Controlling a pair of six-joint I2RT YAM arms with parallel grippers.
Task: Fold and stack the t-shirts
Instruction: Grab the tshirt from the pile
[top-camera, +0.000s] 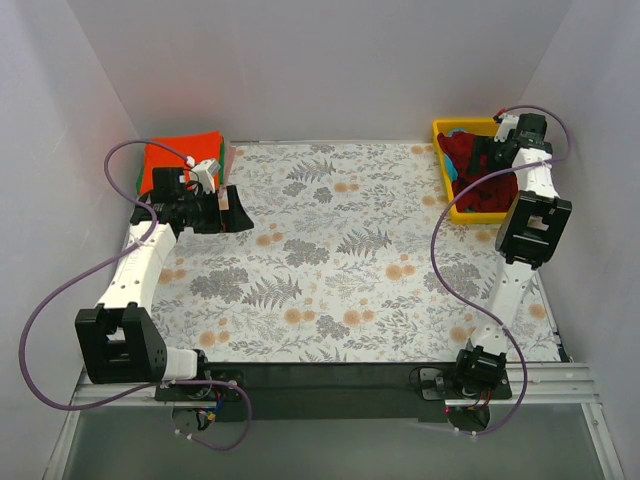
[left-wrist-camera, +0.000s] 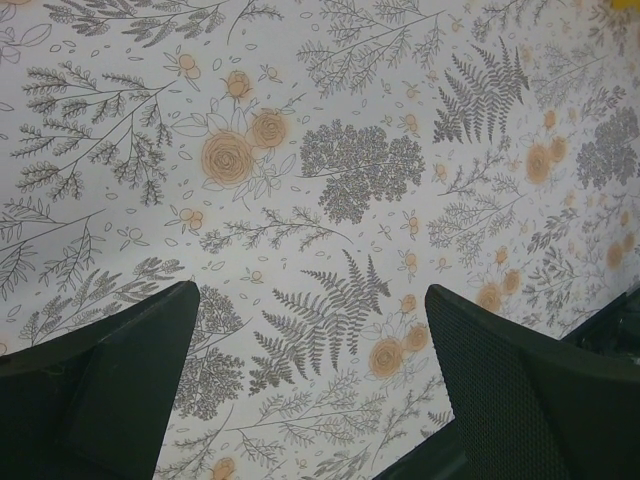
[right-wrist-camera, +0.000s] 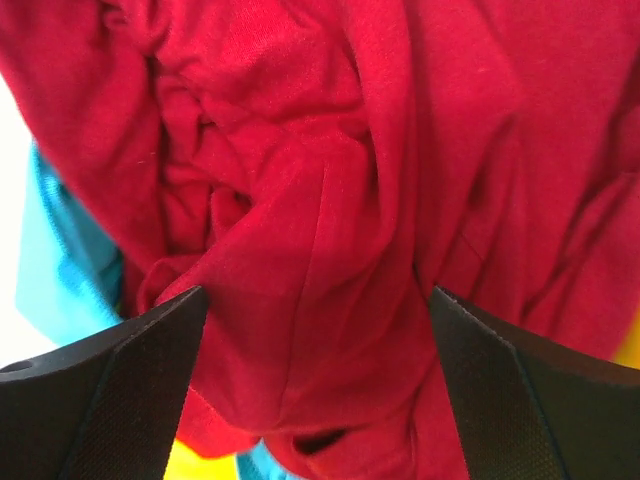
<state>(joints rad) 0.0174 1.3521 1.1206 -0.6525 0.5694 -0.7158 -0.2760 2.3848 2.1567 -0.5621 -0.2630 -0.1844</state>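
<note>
A folded stack of t-shirts (top-camera: 178, 158) lies at the far left corner, a bright orange-red one on top, with green and pink edges showing at its right side. My left gripper (top-camera: 228, 210) is open and empty just right of the stack; in the left wrist view (left-wrist-camera: 310, 288) only tablecloth lies between its fingers. A crumpled dark red t-shirt (top-camera: 488, 192) fills the yellow bin (top-camera: 452, 127). My right gripper (top-camera: 492, 152) is down in the bin, open, its fingers (right-wrist-camera: 120, 390) on either side of a bunched fold of the dark red shirt (right-wrist-camera: 320, 230). A teal shirt (right-wrist-camera: 60, 270) lies under it.
The table wears a floral cloth (top-camera: 330, 250). White walls close in the left, back and right sides. The bin's yellow bottom (right-wrist-camera: 200, 465) shows under the shirts. The black arm mounts (top-camera: 300, 385) line the near edge.
</note>
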